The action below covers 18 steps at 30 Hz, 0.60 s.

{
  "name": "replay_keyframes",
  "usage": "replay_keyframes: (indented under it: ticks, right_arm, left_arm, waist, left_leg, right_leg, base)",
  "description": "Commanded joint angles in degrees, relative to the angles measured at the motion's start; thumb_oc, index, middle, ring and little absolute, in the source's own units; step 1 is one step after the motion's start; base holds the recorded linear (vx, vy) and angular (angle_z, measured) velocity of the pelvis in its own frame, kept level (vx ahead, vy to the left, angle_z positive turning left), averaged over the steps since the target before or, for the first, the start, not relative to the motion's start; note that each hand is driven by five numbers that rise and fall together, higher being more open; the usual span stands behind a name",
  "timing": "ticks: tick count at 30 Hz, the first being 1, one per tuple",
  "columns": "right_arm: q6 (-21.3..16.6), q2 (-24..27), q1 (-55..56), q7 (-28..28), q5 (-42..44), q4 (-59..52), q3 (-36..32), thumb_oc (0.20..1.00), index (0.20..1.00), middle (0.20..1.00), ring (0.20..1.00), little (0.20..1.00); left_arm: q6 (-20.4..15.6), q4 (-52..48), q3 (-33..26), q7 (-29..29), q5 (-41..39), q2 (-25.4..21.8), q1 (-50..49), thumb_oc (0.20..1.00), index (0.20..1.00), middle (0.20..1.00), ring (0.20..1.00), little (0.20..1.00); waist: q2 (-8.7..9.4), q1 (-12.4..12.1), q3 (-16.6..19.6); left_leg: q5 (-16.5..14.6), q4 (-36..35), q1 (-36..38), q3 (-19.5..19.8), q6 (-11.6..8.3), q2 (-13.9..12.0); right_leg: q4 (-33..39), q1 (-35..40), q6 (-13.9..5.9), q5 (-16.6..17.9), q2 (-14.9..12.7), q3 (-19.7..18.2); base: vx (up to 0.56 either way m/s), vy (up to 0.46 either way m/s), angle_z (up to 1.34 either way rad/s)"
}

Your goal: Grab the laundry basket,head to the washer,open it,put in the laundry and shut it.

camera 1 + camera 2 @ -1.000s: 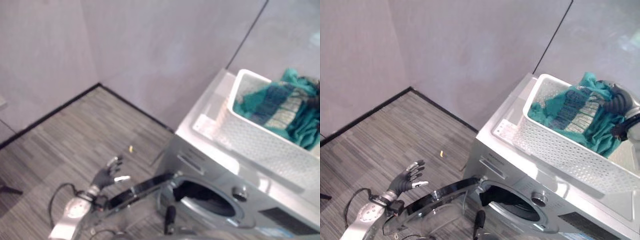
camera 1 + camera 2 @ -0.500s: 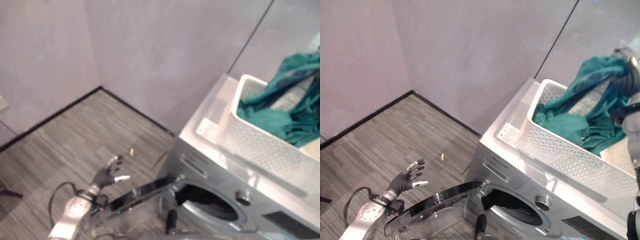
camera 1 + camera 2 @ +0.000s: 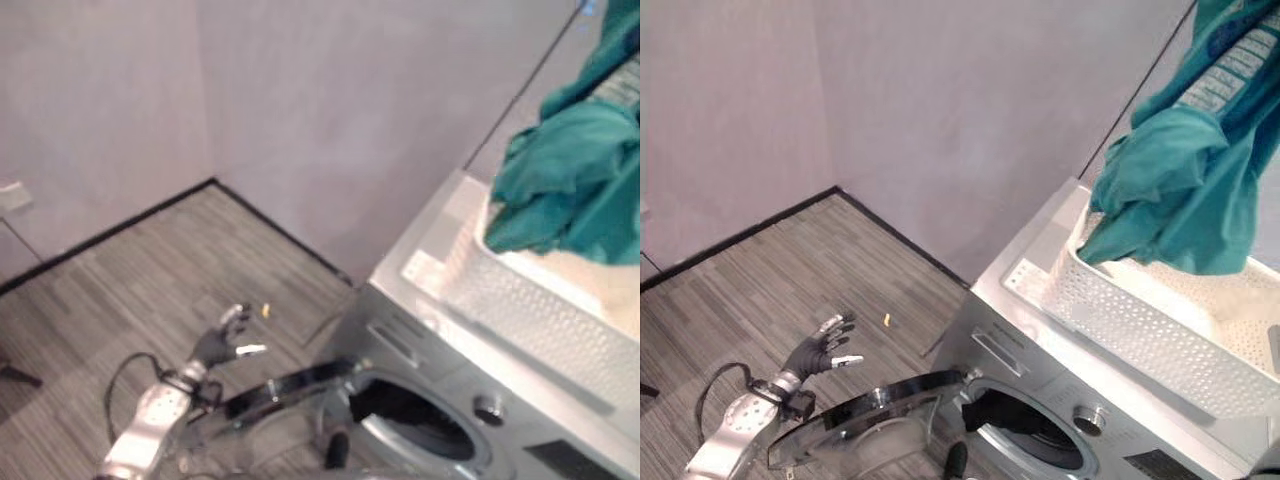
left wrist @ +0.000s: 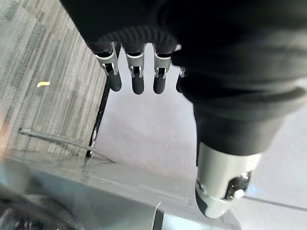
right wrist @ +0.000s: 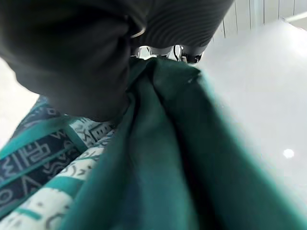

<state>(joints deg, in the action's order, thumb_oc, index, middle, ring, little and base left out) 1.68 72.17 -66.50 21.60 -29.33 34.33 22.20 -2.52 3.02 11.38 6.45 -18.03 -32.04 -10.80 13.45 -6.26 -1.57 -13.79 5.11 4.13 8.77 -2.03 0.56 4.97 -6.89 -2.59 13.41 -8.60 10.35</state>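
- Fingers of the right hand (image 5: pixel 158 28) clamp the teal laundry (image 3: pixel 1180 180), now lifted well above the white basket (image 3: pixel 1160 330) it lay in a second ago.
- Left hand (image 3: pixel 825 345) stays spread open over the floor (image 3: pixel 760 290), beside the washer's (image 3: pixel 1040 350) open door (image 3: pixel 870 420).
- Basket sits on top of the washer.

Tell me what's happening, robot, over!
Right hand shut on green laundry, lifted above the white basket on the washer. Left hand open by the washer door, door open. Nothing blocking the opening.
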Motion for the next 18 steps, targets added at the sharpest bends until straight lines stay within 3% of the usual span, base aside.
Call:
replay_keyframes:
  ticks: [1,3,8,11,14,18]
  right_arm:
    - [1.84,7.85,-15.56,3.44,-1.42,3.96,6.13,0.200,0.200,0.200,0.200,0.200]
    - [1.85,7.83,-19.87,3.57,-1.22,5.90,10.42,0.200,0.200,0.200,0.200,0.200]
    - [1.85,6.32,-37.92,3.18,-0.25,14.09,29.67,0.200,0.200,0.200,0.200,0.200]
    - [1.81,4.88,-44.57,2.93,0.51,16.85,36.49,0.200,0.200,0.200,0.200,0.200]
    - [1.52,3.03,-49.08,2.49,1.84,18.69,41.07,0.200,0.200,0.200,0.200,0.200]
    - [1.49,1.71,-49.69,2.60,2.71,20.06,42.01,0.200,0.200,0.200,0.200,0.200]
  left_arm:
    - [-4.98,-1.94,2.14,-0.35,1.20,-3.33,4.68,1.000,1.000,1.000,1.000,1.000]
    - [-5.11,-1.78,2.08,-0.38,1.12,-3.41,4.61,1.000,1.000,1.000,1.000,1.000]
    - [-5.48,-1.23,1.42,-1.02,0.38,-4.35,4.03,1.000,1.000,1.000,1.000,1.000]
    - [-5.59,-1.26,1.29,-1.20,-0.05,-4.09,4.12,1.000,1.000,1.000,1.000,1.000]
    - [-5.57,-1.16,1.50,-1.45,-0.16,-3.90,4.45,1.000,1.000,1.000,1.000,1.000]
    - [-5.52,-0.94,1.79,-1.48,-0.48,-4.18,4.75,1.000,1.000,1.000,1.000,1.000]
  waist:
    - [-2.32,-3.17,0.44]
    - [-2.28,-3.18,0.51]
    - [-1.75,-3.25,1.13]
    - [-2.07,-3.26,1.22]
    - [-2.63,-3.36,1.22]
    - [-2.85,-3.55,1.28]
  left_leg:
    - [4.51,-9.89,3.60,-1.13,3.01,-1.02]
    - [4.53,-9.90,3.64,-1.11,2.94,-1.05]
    - [4.91,-9.93,3.28,-0.82,2.42,-1.21]
    - [5.03,-9.93,3.05,-0.63,2.20,-1.23]
    - [5.13,-9.92,2.91,-0.42,1.97,-1.40]
    - [5.24,-9.89,2.84,-0.27,1.77,-1.57]
  right_leg:
    - [-1.49,8.44,-7.18,-9.85,-1.26,2.83]
    - [-1.45,8.48,-7.22,-9.79,-1.28,2.90]
    - [-0.99,8.77,-7.14,-9.82,-1.19,3.36]
    - [-0.73,8.83,-7.08,-9.79,-1.12,3.68]
    - [-0.62,8.87,-6.95,-9.88,-1.02,4.08]
    - [-0.41,9.12,-6.87,-9.90,-0.91,4.27]
  base:
    - [0.00,0.000,0.00]
    - [0.00,-0.007,0.05]
    - [0.02,-0.019,0.06]
    - [0.02,-0.022,0.07]
    - [0.02,-0.013,0.12]
    - [0.02,-0.019,0.11]
